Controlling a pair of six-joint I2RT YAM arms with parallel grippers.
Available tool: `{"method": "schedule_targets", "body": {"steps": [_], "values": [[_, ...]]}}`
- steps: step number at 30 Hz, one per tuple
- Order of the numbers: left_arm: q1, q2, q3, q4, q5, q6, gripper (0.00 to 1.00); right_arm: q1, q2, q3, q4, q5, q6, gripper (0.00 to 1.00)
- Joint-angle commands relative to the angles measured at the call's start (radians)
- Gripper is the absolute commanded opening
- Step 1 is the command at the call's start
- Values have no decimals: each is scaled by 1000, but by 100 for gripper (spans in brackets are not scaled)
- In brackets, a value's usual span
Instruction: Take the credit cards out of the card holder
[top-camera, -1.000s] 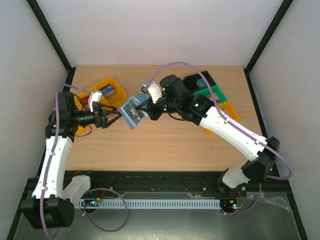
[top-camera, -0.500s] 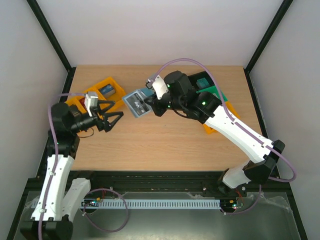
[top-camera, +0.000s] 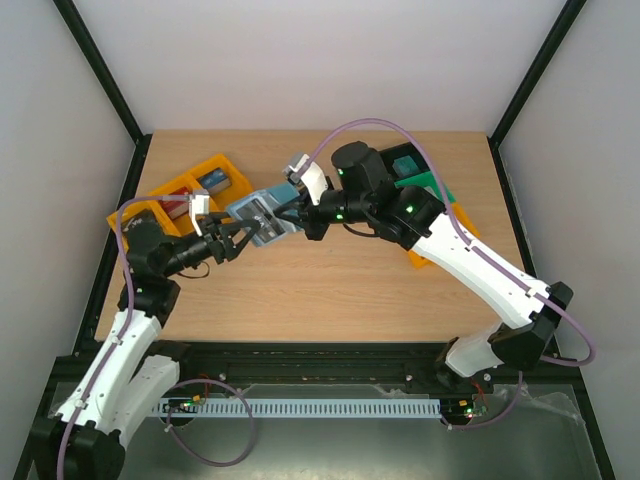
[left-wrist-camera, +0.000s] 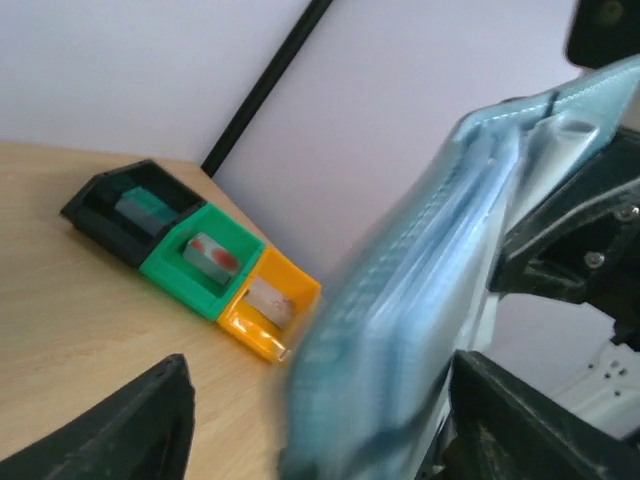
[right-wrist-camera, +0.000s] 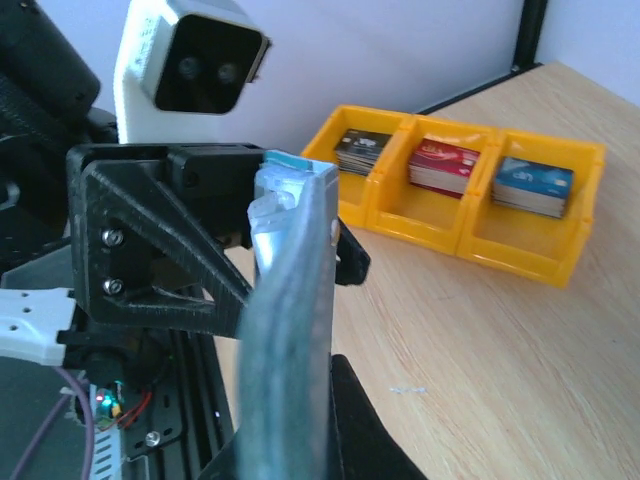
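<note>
The blue card holder (top-camera: 260, 215) hangs above the table's left middle, tilted, with my right gripper (top-camera: 291, 212) shut on its right end. In the right wrist view the card holder (right-wrist-camera: 292, 330) stands edge-on between that gripper's (right-wrist-camera: 300, 420) black fingers. My left gripper (top-camera: 240, 235) is open, its jaws standing either side of the holder's lower left end. The left wrist view shows the blurred card holder (left-wrist-camera: 420, 290) filling the gap of the left gripper (left-wrist-camera: 320, 400), both fingers apart from it. The credit cards are inside the holder.
A row of orange trays (top-camera: 175, 190) with stacks of cards sits at the back left, seen also in the right wrist view as orange trays (right-wrist-camera: 470, 215). A black tray (left-wrist-camera: 95, 210), a green tray (left-wrist-camera: 165, 265) and an orange tray (left-wrist-camera: 240, 320) line the back right.
My left gripper swung away, then came in to the holder's lower left end and narrowed a little. The right gripper carried the holder slightly up and left.
</note>
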Motion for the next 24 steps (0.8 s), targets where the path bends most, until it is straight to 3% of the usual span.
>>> {"method": "schedule_targets", "body": {"steps": [1,4,5,9,11,13,15,17,19,21,24], "values": [[-18,-2,-11,150,45,-67,55,3,-35,-9,70,-109,-26,2],[-18,-11,-9,154,76,-46,7,2,-40,-23,84,-118,-24,2],[-14,-16,-5,133,82,-32,3,3,-42,-26,85,-112,-21,2],[4,-40,-11,37,56,6,2,-14,-62,-82,107,-6,17,2],[9,-45,-4,-67,-45,62,2,-52,-66,-100,114,88,74,15],[15,-45,21,-208,-245,132,2,-106,-58,-105,101,155,138,33],[18,-38,52,-361,-499,201,2,-144,-50,-102,79,250,169,44],[17,-32,76,-448,-701,287,2,-147,-48,-99,58,354,162,48],[10,-27,101,-500,-841,355,2,-145,-42,-90,44,334,138,48],[1,-16,116,-530,-946,409,2,-118,-40,-92,72,203,115,44],[-18,-4,125,-538,-1035,517,2,17,-30,-123,174,32,51,42]]}}
